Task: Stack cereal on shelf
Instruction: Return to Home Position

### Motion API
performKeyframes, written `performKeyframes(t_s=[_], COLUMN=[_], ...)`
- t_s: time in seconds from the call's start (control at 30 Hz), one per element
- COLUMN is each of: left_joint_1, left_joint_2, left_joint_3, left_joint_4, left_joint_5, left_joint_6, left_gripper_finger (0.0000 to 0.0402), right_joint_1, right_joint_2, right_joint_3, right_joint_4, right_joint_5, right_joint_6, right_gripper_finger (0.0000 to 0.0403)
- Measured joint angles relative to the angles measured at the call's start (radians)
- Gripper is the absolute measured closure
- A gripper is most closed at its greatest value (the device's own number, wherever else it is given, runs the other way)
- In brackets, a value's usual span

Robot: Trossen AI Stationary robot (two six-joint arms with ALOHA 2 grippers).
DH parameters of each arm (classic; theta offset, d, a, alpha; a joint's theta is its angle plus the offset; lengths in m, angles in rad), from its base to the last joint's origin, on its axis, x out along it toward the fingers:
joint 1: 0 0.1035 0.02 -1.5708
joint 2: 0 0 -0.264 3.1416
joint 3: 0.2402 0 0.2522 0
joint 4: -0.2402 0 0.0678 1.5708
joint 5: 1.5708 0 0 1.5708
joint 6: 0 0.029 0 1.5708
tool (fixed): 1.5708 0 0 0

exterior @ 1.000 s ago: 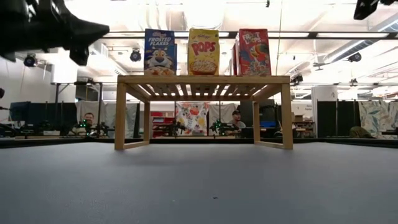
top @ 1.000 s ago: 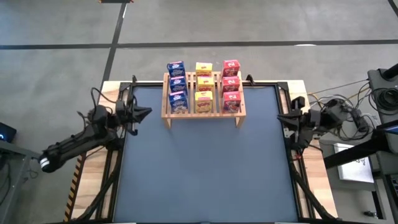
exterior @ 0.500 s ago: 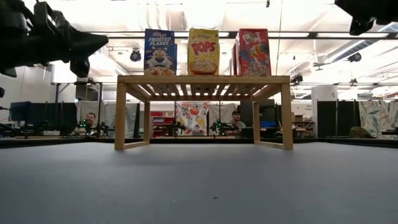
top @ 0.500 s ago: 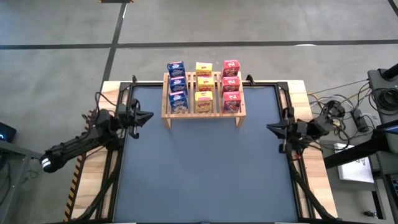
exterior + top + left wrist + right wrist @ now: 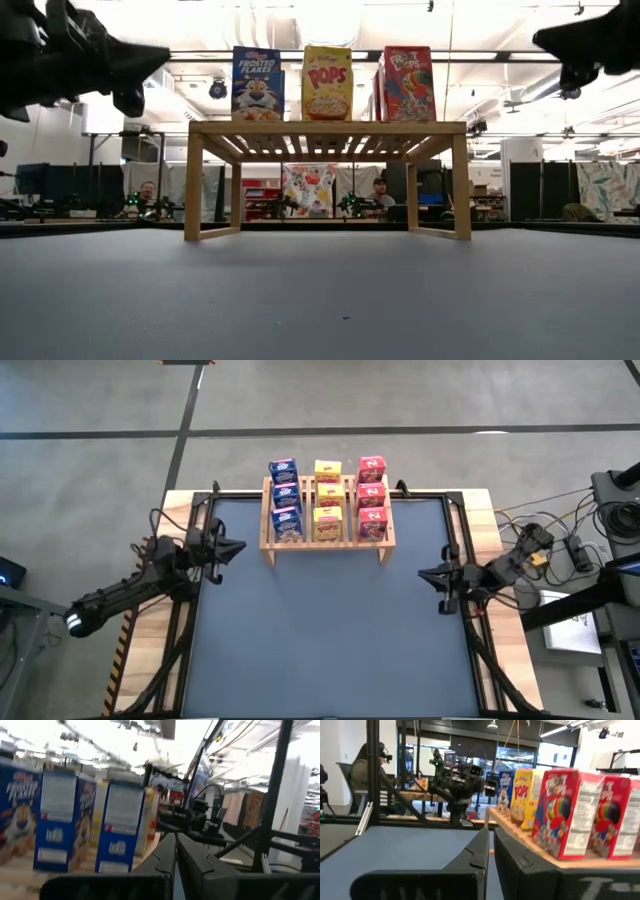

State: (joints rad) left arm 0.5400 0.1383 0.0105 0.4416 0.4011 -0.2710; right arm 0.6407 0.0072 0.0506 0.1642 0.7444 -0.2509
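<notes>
While low view shows front boxes (image 5: 328,83), high shows nine.

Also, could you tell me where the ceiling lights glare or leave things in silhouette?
Low view: ceiling lights glare behind the cereal boxes; the left gripper and right gripper are black silhouettes. Left wrist view: washed-out ceiling above the blue boxes. High view: even light on the table, no glare.

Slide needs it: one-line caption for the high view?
Nine cereal boxes in blue, yellow and red columns on the wooden shelf; left gripper and right gripper shut, at the table's sides.
</notes>
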Motion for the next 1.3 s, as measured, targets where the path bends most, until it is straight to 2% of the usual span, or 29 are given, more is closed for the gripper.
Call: performKeyframes(t_s=[0.2,0.47,0.67,1.3], left_joint_1=[0.000,0.000,0.000,0.000], left_joint_2=[0.021,0.029,0.030,0.039], left_joint_3=[0.000,0.000,0.000,0.011], left_joint_4=[-0.049,-0.046,-0.046,-0.046], left_joint_5=[-0.052,-0.052,-0.052,-0.051], left_joint_6=[-0.022,-0.038,-0.056,-0.053], left_gripper_finger=[0.0401,0.0401,0.0401,0.0401], right_joint_1=[0.000,0.000,0.000,0.000], right_joint_2=[0.001,0.002,0.003,0.021], right_joint_3=[-0.039,-0.039,-0.039,-0.040], right_joint_4=[0.027,0.021,0.002,-0.047], right_joint_5=[0.018,0.019,0.118,0.120], right_joint_6=[0.051,0.067,0.075,0.068], right_gripper_finger=[0.0385,0.0385,0.0385,0.0385])
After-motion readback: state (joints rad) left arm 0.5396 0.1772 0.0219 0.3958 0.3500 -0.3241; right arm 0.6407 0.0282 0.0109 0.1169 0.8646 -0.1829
